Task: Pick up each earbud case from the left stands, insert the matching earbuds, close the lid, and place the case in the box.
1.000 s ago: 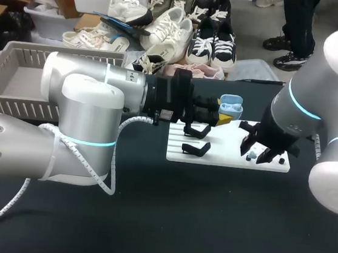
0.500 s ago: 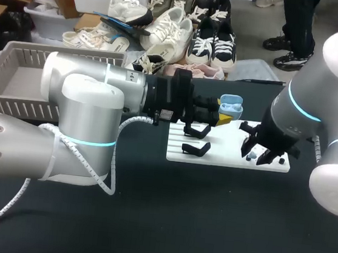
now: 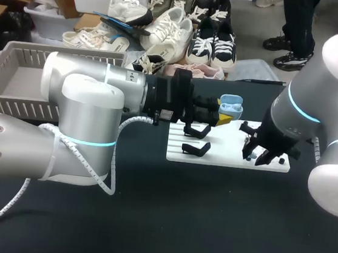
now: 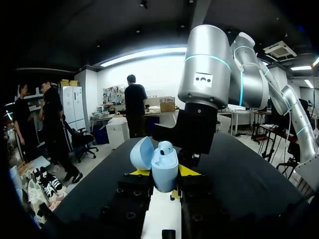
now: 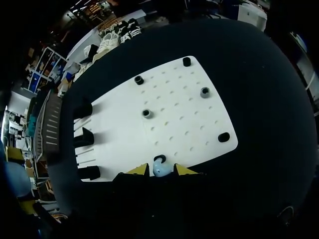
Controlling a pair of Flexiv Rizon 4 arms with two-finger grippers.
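Head view, left pincer (image 3: 223,114): comes in from nine o'clock and is clamped on the light-blue earbud case (image 3: 230,105). The case hangs in the air just off the twelve-o'clock edge of the white board (image 3: 226,156), lid up.
Head view, right pincer (image 3: 261,154): comes in from three o'clock with fingers pointing down over the board's four-o'clock corner. I can't read the grip from up here.
Head view, stands (image 3: 197,147): black, on the board's nine-o'clock side.
Head view, box (image 3: 15,78): slatted, out at ten o'clock, well apart from the case.
Left wrist view, case: squeezed between my yellow tips on its two flanks, lid swung wide. Something rounded sits in the top, maybe a bud, but I can't be sure.
Right wrist view, earbud (image 5: 159,170): a tiny pale-blue bud, not yet gripped, between my open tips over the board's near edge. A black ring (image 5: 159,159) sits just ahead at twelve o'clock.
Handling, earbud: I reckon it's feather-light, glossy and slick, so it could twist or pop out. A gentle pinch across the body looks best.
Handling, case: a hard, smooth shell with a delicate hinge. I'd hold it by the flanks, never the lid.
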